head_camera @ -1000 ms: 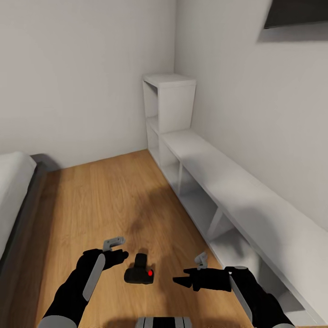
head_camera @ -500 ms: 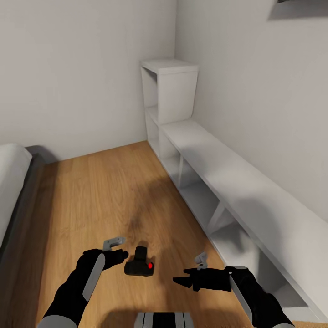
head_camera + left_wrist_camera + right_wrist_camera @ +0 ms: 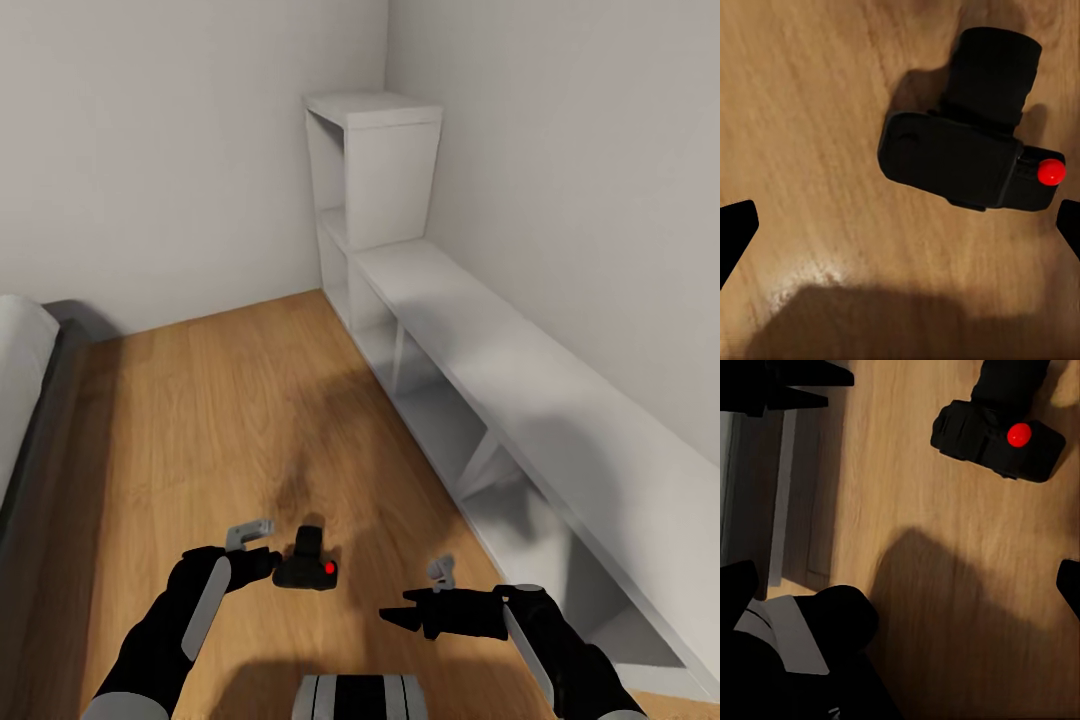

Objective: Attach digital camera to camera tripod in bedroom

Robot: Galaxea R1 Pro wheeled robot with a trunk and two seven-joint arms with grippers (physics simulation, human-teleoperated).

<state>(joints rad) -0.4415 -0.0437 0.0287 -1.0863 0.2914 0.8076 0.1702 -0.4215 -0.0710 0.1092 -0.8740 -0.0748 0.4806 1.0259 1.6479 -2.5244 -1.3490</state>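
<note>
Left pincer (image 3: 270,562) spread, near the digital camera's (image 3: 308,570) side, not clamped. Right pincer (image 3: 395,616) apart, empty. Camera: black, boxy, stubby lens, red button, lying on the glossy wood-plank floor (image 3: 220,420) between both pincers. White open shelf unit (image 3: 440,330): visible compartments bare. Grey-framed bed (image 3: 30,400) left.
</note>
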